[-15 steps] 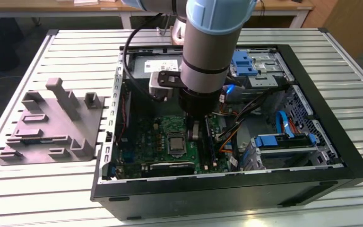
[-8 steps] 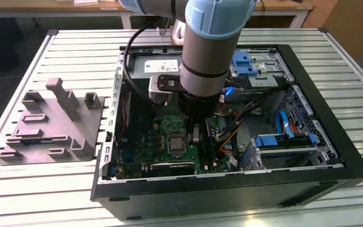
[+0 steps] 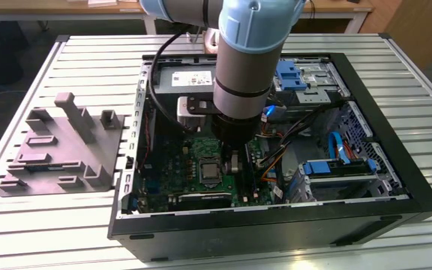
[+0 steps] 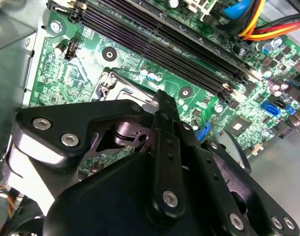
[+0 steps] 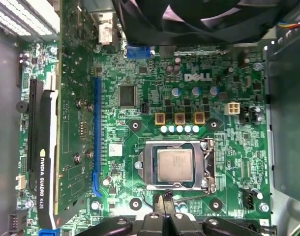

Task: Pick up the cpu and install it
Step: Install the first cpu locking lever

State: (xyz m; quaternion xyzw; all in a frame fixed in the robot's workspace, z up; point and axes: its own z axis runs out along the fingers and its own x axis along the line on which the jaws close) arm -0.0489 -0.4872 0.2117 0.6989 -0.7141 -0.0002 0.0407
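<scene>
Two fingers: the fingertips (image 5: pixel 165 197) are pressed together with nothing between them, just beside the socket edge.
Gripper (image 4: pixel 160 98): black, low over the green motherboard (image 5: pixel 224 147).
CPU (image 5: pixel 174 164): silvery square lying flat inside the black socket frame (image 5: pixel 146 164), apart from the fingertips.
Surroundings: open computer case (image 3: pixel 381 208) on a slatted table (image 3: pixel 88 56); grey fixture tray (image 3: pixel 58 152) at the exterior view's left.

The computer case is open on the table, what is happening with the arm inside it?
The robot arm reaches down into the open computer case, with its gripper just above the green motherboard. The cpu already lies in its socket frame. The gripper hangs beside the socket's edge and carries nothing.
</scene>
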